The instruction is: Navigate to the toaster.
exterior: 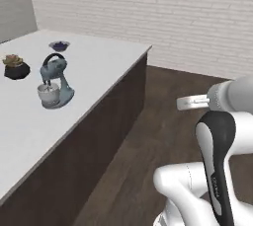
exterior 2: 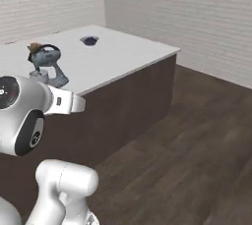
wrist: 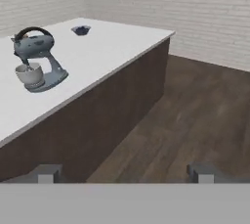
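Standing on the counter [exterior: 99, 67]: stand mixer [exterior: 53, 83] near the front, potted plant [exterior: 15, 66] to its left, small bowl [exterior: 59, 46] lying behind.

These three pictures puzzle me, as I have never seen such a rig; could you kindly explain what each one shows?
It is a rendered kitchen. The white arm stands on a base that drives. Two cameras ride behind it, left and right; the third looks along its tool, whose fingertips stand wide apart, holding nothing. On the white counter stand a blue-grey stand mixer, a small dark bowl and a potted plant. Beyond lie a dark wood floor and a brick wall.
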{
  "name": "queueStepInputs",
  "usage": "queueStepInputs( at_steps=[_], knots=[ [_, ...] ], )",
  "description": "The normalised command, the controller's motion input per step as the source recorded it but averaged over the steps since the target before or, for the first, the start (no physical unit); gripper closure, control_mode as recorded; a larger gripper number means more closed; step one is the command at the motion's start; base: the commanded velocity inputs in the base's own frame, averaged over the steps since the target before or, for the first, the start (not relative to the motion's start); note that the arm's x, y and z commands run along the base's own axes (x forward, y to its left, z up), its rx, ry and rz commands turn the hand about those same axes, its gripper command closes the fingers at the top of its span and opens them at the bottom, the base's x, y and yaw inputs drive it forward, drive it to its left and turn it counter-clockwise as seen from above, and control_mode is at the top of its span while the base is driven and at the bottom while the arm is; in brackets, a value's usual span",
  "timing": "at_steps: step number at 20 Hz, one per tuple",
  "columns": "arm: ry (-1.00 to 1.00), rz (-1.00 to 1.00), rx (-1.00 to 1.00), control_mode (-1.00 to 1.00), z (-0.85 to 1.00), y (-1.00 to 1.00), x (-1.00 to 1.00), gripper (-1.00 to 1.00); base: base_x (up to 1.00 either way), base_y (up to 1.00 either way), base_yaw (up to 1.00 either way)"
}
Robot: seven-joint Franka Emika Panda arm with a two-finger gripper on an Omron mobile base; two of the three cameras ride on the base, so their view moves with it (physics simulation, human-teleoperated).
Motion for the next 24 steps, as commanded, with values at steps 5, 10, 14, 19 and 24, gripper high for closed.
queueStepInputs(
  at_steps=[5,10,14,19,24],
  knots=[
    [0.00,0.00,0.00,1.00,0.00,0.00,0.00,-1.00,0.00,0.00,1.00],
    [0.00,0.00,0.00,1.00,0.00,0.00,0.00,-1.00,0.00,0.00,1.00],
    [0.00,0.00,0.00,1.00,0.00,0.00,0.00,-1.00,0.00,0.01,1.00],
    [0.00,0.00,0.00,1.00,0.00,0.00,0.00,-1.00,0.00,0.35,0.99],
    [0.00,0.00,0.00,1.00,0.00,0.00,0.00,-1.00,0.35,0.27,0.90]
  ],
)
